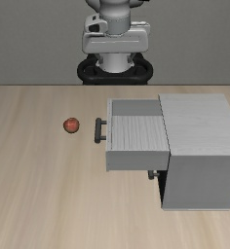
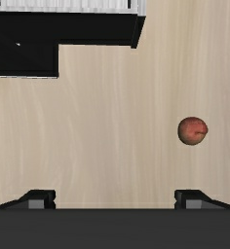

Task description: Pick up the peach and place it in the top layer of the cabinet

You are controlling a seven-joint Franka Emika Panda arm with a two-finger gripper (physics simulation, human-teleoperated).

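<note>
The small round red peach (image 2: 192, 129) is being sighted beyond one side of the spread, empty end effector (image 2: 115, 200), awaiting pickup

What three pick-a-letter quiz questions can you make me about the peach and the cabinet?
1. The cabinet's top drawer is: A shut, B pulled out, C taken off.
2. The peach lies: A in the drawer, B atop the cabinet, C on the table.
3. How many peaches are there? A one, B two, C three.

Answers:
1. B: the drawer sticks out from the cabinet front, with its handle toward the peach.
2. C: the peach sits on bare wood, apart from the handle.
3. A: a single peach shows in each view.
</note>
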